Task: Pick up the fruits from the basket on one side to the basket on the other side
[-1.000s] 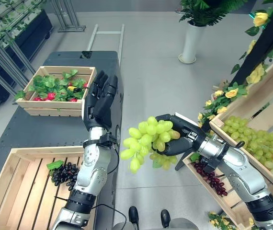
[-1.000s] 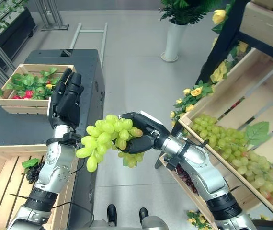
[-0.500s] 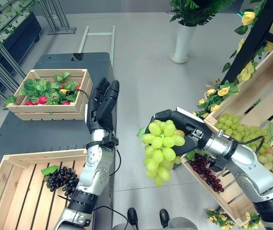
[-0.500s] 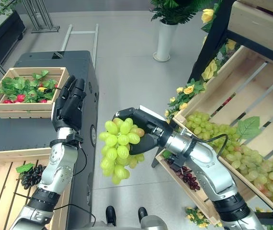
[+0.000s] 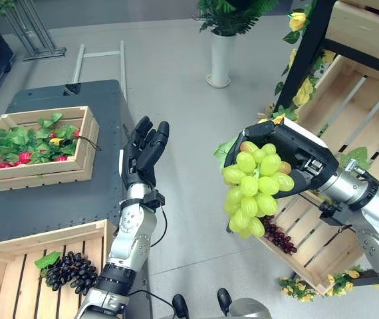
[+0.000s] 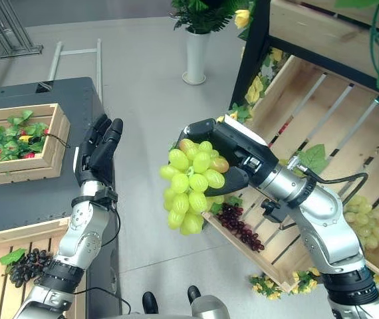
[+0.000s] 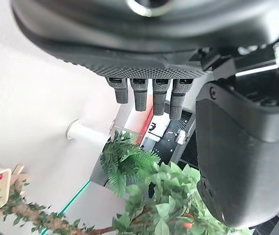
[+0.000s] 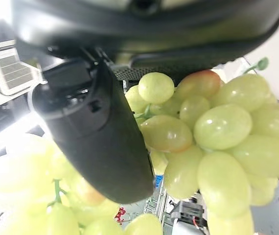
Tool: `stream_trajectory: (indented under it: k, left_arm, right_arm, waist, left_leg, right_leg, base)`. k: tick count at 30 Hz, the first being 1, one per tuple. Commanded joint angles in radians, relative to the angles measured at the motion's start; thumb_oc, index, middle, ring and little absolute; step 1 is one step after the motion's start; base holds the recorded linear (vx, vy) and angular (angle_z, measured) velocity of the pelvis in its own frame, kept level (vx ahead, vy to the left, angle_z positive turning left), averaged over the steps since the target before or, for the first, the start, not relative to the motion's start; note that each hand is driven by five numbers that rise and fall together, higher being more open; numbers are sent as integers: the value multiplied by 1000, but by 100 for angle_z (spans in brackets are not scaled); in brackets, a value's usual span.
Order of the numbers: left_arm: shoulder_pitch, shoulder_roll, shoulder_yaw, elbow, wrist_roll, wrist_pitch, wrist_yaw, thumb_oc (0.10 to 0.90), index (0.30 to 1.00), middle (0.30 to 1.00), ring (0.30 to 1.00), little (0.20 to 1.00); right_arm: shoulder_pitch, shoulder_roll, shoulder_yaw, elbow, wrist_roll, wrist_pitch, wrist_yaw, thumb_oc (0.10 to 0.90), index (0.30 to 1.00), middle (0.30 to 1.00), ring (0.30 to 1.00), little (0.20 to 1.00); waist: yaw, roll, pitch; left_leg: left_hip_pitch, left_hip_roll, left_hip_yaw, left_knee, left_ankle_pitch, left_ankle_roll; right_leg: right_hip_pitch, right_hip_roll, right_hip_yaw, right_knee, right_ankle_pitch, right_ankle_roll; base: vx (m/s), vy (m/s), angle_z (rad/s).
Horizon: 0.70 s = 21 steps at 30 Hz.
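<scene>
Green grape bunch [image 5: 252, 189] is clamped in the right robot hand [image 5: 289, 156], fingers and thumb curled round its top, bunch hanging down in mid-air over the floor, between the dark surface [image 5: 43, 199] and the wooden shelf crates [image 5: 349, 113] on the right. Right wrist view confirms it: thumb across the grapes, fruit pressed against the palm.

Left robot hand [image 5: 143, 151] is raised beside the surface edge, fingers straight and apart, holding nothing.

Dark purple grape bunch [image 5: 73, 269] with a leaf lies in the near slatted wooden crate [image 5: 16, 246] at lower left. Another dark bunch [image 5: 279, 236] lies in the low shelf crate just under the held green bunch. More green grapes [image 6: 369, 222] sit in the shelf crate further right. Small wooden crate [image 5: 40, 169] on the surface holds leaves and red fruit.
</scene>
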Motion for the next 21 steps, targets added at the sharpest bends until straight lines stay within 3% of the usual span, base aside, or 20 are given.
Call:
stream_trajectory:
  k: [1,7,12,15,21]
  left_arm:
    - [-88,19,1,30,56,-71,-27,800,900,900,900,900]
    - [-73,20,-1,28,50,-76,-29,800,900,900,900,900]
    - [-60,18,-13,16,45,-68,-24,800,900,900,900,900]
    - [-61,15,-34,20,43,-74,-15,800,900,900,900,900]
    - [-59,14,-68,14,46,-70,1,800,900,900,900,900]
  right_arm:
    - [-115,-12,-140,-48,147,-187,-100,400,300,300,300,300]
    - [-80,-8,-216,-19,85,-203,-190,400,300,300,300,300]
    - [-26,5,-260,34,-27,-179,-281,400,300,300,300,300]
    - [-22,4,-254,111,-100,-138,-405,400,300,300,300,300]
    - [-24,-7,-228,220,-122,-49,-518,400,300,300,300,300]
  waist:
    - [6,-5,-133]
    - [-10,-1,-134]
    - [-22,1,-133]
    - [-23,-3,-128]
    - [-18,-9,-127]
  left_leg:
    - [61,-18,-38,7,-190,-10]
    - [63,-16,-26,5,-194,-8]
    - [62,-15,-20,3,-194,-6]
    - [62,-15,-12,4,-194,-2]
    - [59,-15,-19,3,-189,-2]
  right_leg:
    - [-51,32,-41,39,-8,29]
    - [-58,39,-23,47,-10,31]
    - [-63,42,-18,44,-5,32]
    - [-66,41,-21,45,-3,34]
    - [-65,42,-27,42,2,32]
  base:
    - [26,19,-13]
    - [10,21,-10]
    - [-6,13,-10]
    - [-16,0,-13]
    - [0,0,0]
